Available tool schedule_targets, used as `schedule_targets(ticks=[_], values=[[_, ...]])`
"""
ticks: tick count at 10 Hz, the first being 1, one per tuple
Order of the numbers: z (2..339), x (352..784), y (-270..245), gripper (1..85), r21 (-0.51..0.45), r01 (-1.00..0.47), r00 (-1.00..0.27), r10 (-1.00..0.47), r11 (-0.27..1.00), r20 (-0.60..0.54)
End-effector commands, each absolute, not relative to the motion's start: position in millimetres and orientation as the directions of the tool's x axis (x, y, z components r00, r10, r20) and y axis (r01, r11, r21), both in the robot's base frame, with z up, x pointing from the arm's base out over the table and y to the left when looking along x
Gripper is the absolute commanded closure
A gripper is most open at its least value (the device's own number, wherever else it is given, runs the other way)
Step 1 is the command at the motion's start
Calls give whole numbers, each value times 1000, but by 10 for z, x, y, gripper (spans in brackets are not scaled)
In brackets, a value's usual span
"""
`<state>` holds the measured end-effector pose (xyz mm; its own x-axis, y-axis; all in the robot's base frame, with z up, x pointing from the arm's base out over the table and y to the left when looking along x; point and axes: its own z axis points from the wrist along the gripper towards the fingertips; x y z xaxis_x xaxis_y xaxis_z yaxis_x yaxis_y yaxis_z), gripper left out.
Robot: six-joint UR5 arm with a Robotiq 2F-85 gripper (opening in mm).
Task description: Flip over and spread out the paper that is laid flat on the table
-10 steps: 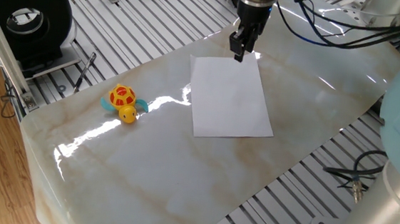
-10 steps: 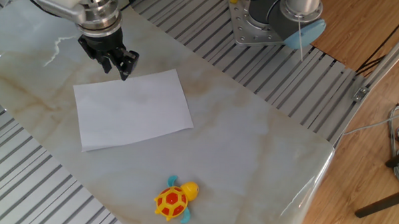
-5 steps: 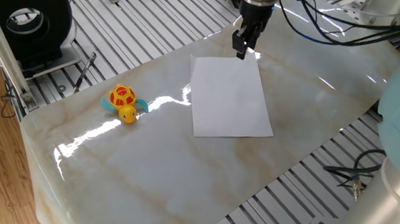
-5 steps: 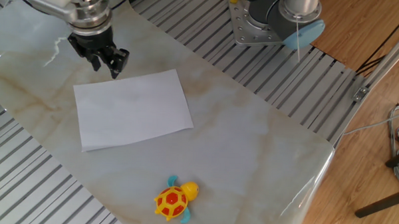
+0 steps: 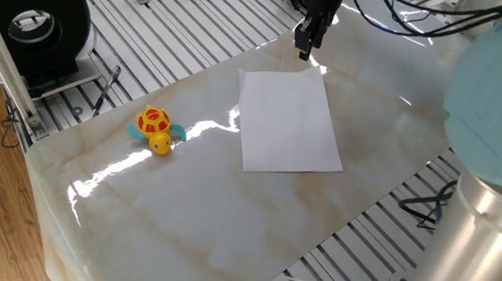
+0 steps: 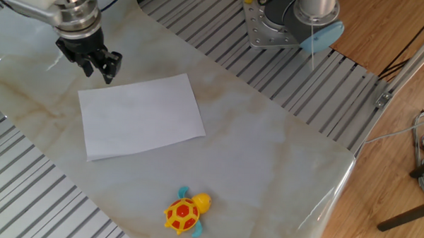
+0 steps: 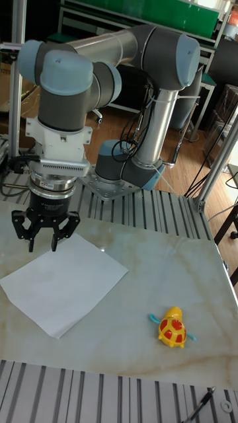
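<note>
The paper (image 7: 63, 283) lies flat on the left part of the bench (image 7: 165, 264) in the tall fixed view, blank and unfolded, one corner pointing toward the near edge. Above its far left corner hangs the gripper (image 7: 42, 244), its fingers (image 7: 57, 241) apart and holding nothing, clear of the sheet. Well to the right, near the front of the bench, sits a yellow toy turtle (image 7: 174, 328) with an orange shell, well apart from the paper.
</note>
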<state>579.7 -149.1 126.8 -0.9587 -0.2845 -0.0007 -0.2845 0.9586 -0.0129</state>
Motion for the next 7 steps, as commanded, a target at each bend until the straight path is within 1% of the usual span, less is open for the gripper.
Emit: schedule_targets(ticks=[1, 3, 4, 5, 6, 7], values=[[1273, 5897, -1483, 383, 9, -241, -970, -241, 971, -23], [1173, 5895, -1542, 390, 13, -233, -972, -233, 972, -13], [1129, 5892, -1509, 390, 30, -239, -971, -239, 970, -30], [1145, 5861, -1444, 380, 39, -235, -972, -233, 971, -38], [1193, 5847, -1344, 350, 43, -223, -974, -221, 974, -48], [1193, 5847, -1348, 347, 43, -199, -979, -197, 979, -47]])
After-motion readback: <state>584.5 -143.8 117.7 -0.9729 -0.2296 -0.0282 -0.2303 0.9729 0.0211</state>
